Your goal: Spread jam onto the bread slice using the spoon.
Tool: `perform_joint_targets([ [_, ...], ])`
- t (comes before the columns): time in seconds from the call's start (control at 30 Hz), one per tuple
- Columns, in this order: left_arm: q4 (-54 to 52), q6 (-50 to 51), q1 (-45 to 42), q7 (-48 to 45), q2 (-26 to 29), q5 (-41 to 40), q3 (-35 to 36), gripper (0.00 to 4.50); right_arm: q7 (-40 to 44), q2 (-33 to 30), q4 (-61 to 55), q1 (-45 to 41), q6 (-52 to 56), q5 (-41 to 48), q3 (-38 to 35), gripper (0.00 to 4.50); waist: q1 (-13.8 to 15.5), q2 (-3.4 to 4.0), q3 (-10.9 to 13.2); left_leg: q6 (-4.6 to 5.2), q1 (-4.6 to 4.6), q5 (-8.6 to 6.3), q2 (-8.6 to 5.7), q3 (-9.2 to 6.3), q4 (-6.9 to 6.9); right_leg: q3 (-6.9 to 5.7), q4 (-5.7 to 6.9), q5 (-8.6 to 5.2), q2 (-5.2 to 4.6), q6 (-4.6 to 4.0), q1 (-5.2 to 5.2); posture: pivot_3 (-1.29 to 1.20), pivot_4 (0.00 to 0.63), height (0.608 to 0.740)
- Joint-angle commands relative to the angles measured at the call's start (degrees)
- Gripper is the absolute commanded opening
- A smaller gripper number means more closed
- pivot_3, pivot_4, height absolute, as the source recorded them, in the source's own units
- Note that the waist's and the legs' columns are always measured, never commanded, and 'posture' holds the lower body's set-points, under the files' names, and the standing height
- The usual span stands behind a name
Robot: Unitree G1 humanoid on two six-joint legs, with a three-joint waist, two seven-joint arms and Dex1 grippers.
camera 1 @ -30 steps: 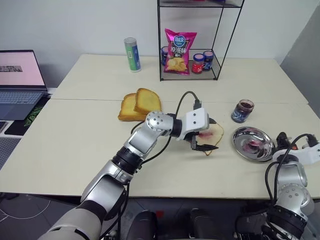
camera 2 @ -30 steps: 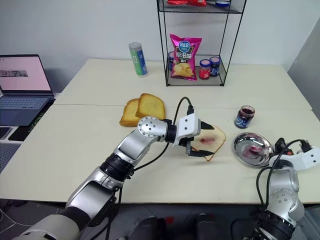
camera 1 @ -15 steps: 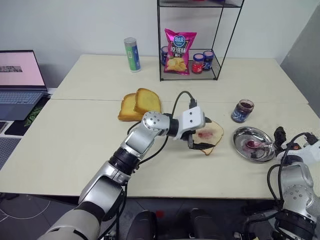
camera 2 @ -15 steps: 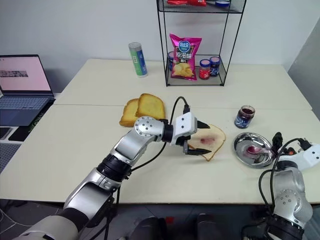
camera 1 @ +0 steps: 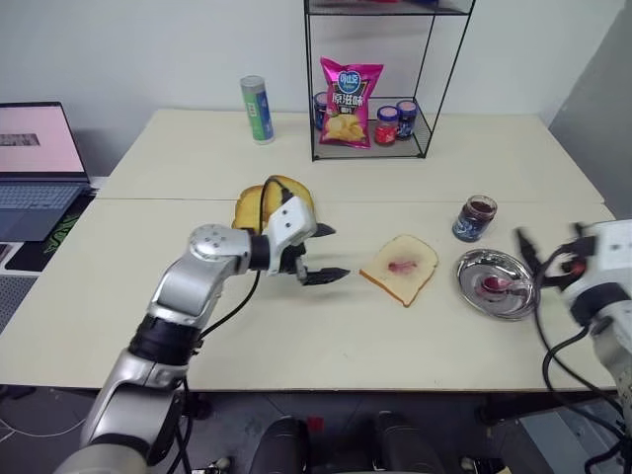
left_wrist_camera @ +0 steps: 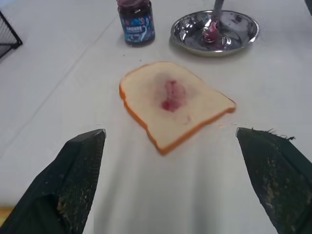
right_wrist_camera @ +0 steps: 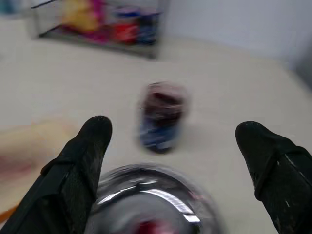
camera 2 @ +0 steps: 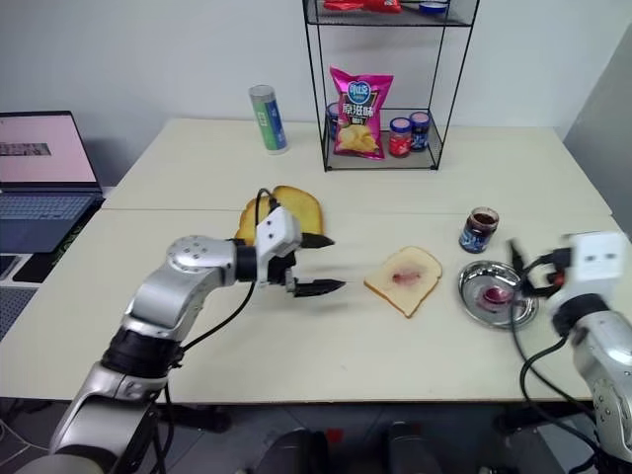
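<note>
Bread [camera 1: 399,268] mid-desk, smeared | spoon [camera 1: 497,284] parked in dish [camera 1: 472,269], right, catching drips | left hand [camera 1: 321,253], right hand [right_wrist_camera: 175,161] spread wide, empty

Head stereo overhead (wrists close, low).

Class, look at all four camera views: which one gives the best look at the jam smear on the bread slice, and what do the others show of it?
The left wrist view: the bread slice lies central between open fingers, its red smear distinct. Both eye views show it as a small slice with a faint pink spot. The right wrist view catches a blurred edge.
</note>
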Motion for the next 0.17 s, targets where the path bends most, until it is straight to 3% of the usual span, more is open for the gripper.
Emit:
perform_joint_targets([
  [0.03,-4.19,1.99,3.38,-2.01,5.0,-2.3,3.47,4.5,10.54,-6.02,-6.92,4.23,7.61,10.9,-2.53,4.47,0.22,-0.13,0.04,0.0,0.0,0.0,-0.01,-0.01,0.01,-0.02,-0.06,0.0,-0.04,0.0,0.05,0.0,0.15,0.74],
  [0.17,-5.75,1.48,6.55,-2.54,7.4,-2.94,4.22,4.5,13.63,-9.03,-7.92,5.8,9.45,13.28,-3.33,4.47,0.53,-0.24,0.06,0.01,-0.07,-0.01,-0.06,0.03,0.09,0.01,-0.28,0.01,-0.16,-0.02,0.07,0.0,0.15,0.74],
])
